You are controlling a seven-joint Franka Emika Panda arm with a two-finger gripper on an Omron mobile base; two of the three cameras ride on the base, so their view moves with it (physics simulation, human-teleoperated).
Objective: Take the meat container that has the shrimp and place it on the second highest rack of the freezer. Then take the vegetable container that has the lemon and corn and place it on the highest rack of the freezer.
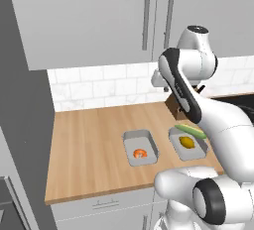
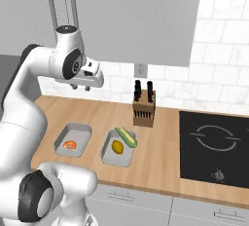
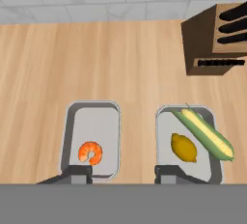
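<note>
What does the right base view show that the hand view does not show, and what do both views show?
Right base view alone: the black cooktop, the wall outlet, the cabinet handles and the drawer fronts. Both: the two dark finger tips, the wooden counter, the shrimp in its tray, the lemon and corn in theirs, the knife block.
</note>
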